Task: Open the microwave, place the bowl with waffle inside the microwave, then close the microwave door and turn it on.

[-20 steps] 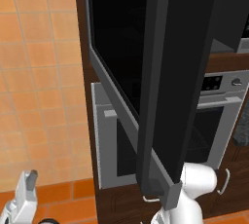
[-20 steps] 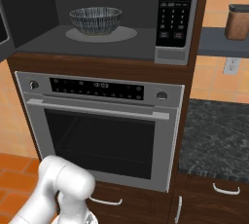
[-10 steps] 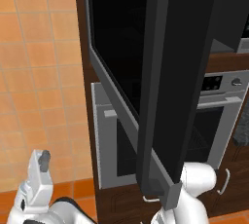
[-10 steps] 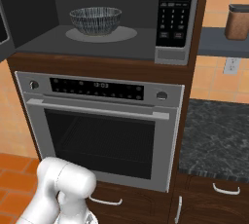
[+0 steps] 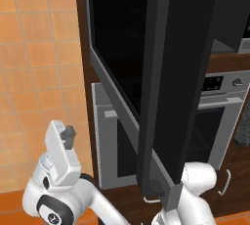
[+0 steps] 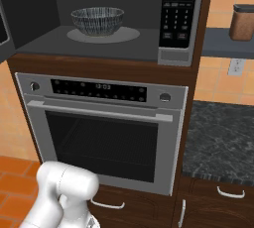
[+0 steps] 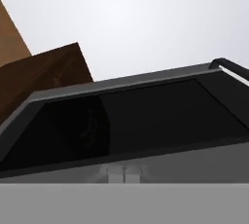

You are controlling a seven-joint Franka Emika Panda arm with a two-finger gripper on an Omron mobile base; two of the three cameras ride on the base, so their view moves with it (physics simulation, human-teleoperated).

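The microwave [image 6: 114, 19] is standing open, its cavity bare-faced in the right base view, and the bowl [image 6: 97, 20] is already sitting on the round turntable inside, near the middle. I cannot make out the waffle inside the bowl. The bowl is a rounded, thin-walled thing with a fine dark-and-pale striped pattern, resting upright so it will clear the door on the swing. To the right of the cavity the keypad [image 6: 180, 10] is showing rows of small pale buttons on a black panel.

The door [image 5: 161, 82] is hanging swung out toward the robot, a broad slab of glossy black glass with a grey edge and thick dark sides, hiding most of the cabinet in the left base view. Judging by this, closing it is the step in hand.

The gripper [image 5: 67, 135] is pointing upward low at the left, beside the tiled wall, well apart from the door. Its fingers are pressed together with nothing between them, likely so they can push as one blunt tip.

Below the microwave the oven [image 6: 106, 135] is sitting shut, brushed silver with a dark window and a horizontal handle, set in brown wood.
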